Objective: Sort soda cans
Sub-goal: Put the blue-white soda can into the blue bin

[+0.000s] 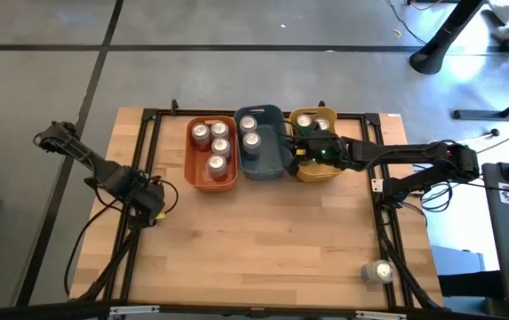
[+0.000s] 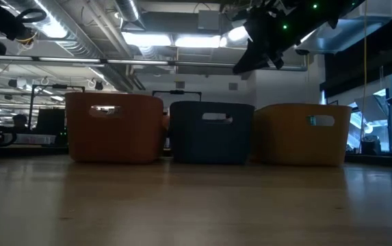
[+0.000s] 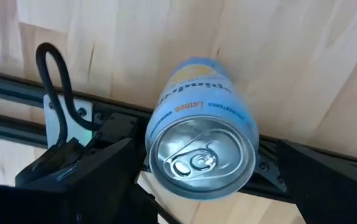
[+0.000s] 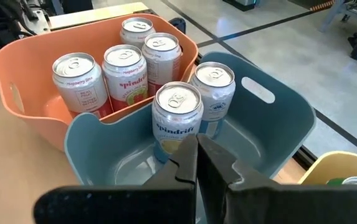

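A pale blue and yellow soda can (image 3: 200, 134) with a silver top stands by the black rail at the table's left edge. It shows only in the two wrist views. My left gripper (image 1: 145, 197) (image 3: 203, 186) points down over it, open, one finger on each side of the can and apart from it. My right gripper (image 1: 297, 147) (image 4: 197, 152) is shut and hangs above the blue bin (image 1: 263, 160), clear of its two cans (image 4: 177, 118). The orange bin (image 1: 194, 164) holds several red-labelled cans (image 4: 123, 78). The yellow bin (image 1: 318, 171) holds two cans (image 1: 305, 121).
One more can (image 1: 378, 271) sits near the table's near right corner. The three bins stand side by side at the far middle of the table. A black rail frame (image 1: 147, 133) runs around the table's edges. Bare wood (image 1: 263, 240) lies between the bins and the near edge.
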Tool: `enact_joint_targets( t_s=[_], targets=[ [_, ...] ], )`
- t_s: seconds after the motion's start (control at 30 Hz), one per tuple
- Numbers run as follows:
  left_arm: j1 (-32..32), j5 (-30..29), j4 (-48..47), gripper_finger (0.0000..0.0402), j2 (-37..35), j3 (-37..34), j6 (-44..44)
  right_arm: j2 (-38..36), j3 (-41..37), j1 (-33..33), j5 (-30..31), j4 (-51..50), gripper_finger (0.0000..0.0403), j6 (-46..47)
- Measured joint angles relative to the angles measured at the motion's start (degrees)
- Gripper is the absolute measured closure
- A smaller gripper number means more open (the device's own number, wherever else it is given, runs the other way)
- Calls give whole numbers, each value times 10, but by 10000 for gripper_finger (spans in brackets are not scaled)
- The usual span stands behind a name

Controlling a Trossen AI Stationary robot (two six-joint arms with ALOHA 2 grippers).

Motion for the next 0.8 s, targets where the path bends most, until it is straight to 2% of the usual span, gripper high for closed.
enact_joint_targets(
  t_s=[0.3, 0.47, 0.8],
  targets=[
    [0, -1, 1, 25, 22, -1, 12, 53, 0, 0, 0, 8, 395, 0],
    [0, 1, 4, 25, 46, -2, 37, 81, 0, 8, -11, 47, 395, -7],
    [-1, 29, 45, 25, 91, -14, 77, 88, 0, 15, -17, 65, 395, -25]
  ],
)
